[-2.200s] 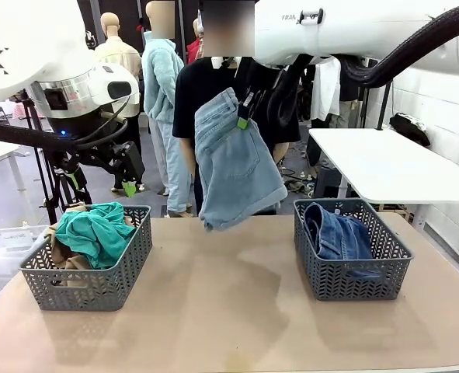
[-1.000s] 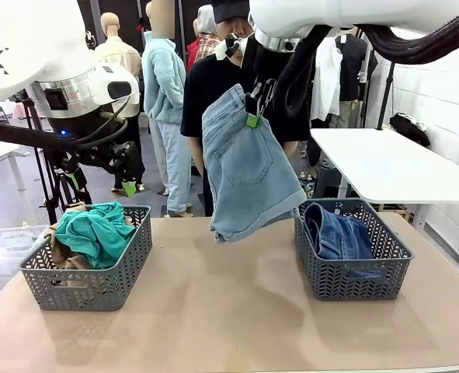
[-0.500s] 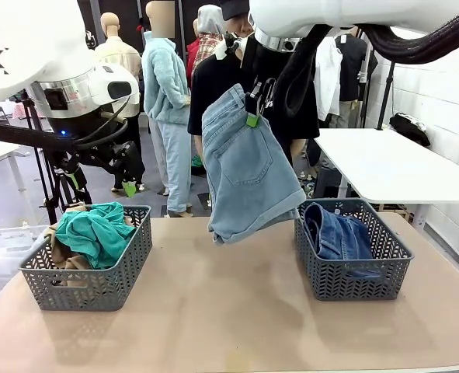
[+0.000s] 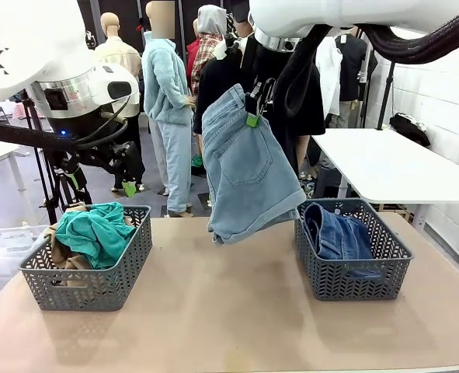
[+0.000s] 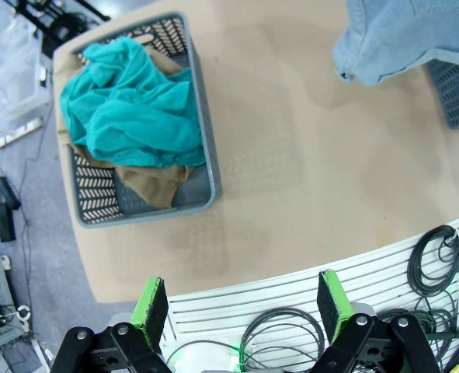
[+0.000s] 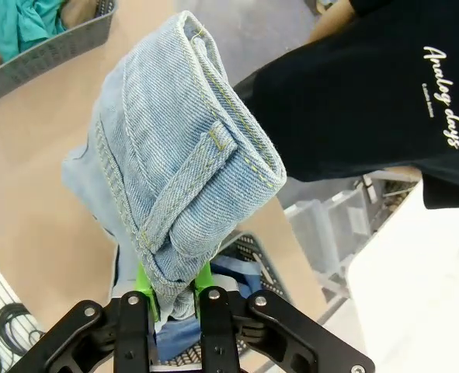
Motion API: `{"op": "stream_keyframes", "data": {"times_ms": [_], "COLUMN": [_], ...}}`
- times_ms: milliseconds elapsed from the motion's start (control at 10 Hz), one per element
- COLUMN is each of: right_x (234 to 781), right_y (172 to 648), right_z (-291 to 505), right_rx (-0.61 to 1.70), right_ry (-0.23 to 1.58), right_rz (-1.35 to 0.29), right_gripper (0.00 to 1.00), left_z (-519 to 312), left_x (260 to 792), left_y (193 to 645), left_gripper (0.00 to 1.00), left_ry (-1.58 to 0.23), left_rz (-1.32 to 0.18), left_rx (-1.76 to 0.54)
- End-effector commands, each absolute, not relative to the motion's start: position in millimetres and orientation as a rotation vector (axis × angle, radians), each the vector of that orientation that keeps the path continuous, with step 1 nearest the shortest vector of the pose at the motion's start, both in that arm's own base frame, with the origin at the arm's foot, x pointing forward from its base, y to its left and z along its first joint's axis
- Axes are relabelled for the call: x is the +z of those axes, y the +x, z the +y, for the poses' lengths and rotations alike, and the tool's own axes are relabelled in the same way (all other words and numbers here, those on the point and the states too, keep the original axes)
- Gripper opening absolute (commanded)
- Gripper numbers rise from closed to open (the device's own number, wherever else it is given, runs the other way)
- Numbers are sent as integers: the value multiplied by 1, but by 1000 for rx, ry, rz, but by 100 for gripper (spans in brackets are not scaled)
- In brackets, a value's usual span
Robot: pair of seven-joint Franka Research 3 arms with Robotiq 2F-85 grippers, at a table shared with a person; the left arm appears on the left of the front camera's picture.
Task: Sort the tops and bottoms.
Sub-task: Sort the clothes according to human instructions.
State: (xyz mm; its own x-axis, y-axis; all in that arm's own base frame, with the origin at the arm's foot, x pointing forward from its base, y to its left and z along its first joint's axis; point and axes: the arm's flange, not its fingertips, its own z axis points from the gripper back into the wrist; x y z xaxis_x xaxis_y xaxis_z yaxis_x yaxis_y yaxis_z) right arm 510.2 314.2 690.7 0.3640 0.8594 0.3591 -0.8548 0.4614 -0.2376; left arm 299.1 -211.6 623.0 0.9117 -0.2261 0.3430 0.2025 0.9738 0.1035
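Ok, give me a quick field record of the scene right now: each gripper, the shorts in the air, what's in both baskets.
right gripper: shut on the light denim shorts at the waistband, held high above the table
shorts position: hanging clear of the table, between the two baskets, nearer the right one
left gripper: open, holding nothing, raised on the near side of the left basket
left basket: teal-green shirt on top of a tan-beige shirt
right basket: darker blue denim shorts

Arms: glossy white rounded shells, thick black ribbed cables along them.
Left hand (image 5: 237, 307): black linkage, round screws, green pads.
Right hand (image 6: 173, 291): black links, silver screws, green pads.
Person's T-shirt (image 6: 384, 93): black, white script print.
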Motion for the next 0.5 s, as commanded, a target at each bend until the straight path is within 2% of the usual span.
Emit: {"op": "stream_keyframes", "data": {"times_ms": [0, 400], "right_x": [695, 695], "right_y": [512, 512], "right_z": [315, 315], "right_rx": [1102, 1102], "right_ry": [-17, -17], "right_rz": [-487, -487], "right_gripper": [0, 0], "left_z": [-208, -208], "left_x": [623, 623], "left_y": [299, 299], "left_gripper": [100, 100], "left_ry": [69, 69], "left_rz": [-356, -356], "left_rx": [-222, -222]}}
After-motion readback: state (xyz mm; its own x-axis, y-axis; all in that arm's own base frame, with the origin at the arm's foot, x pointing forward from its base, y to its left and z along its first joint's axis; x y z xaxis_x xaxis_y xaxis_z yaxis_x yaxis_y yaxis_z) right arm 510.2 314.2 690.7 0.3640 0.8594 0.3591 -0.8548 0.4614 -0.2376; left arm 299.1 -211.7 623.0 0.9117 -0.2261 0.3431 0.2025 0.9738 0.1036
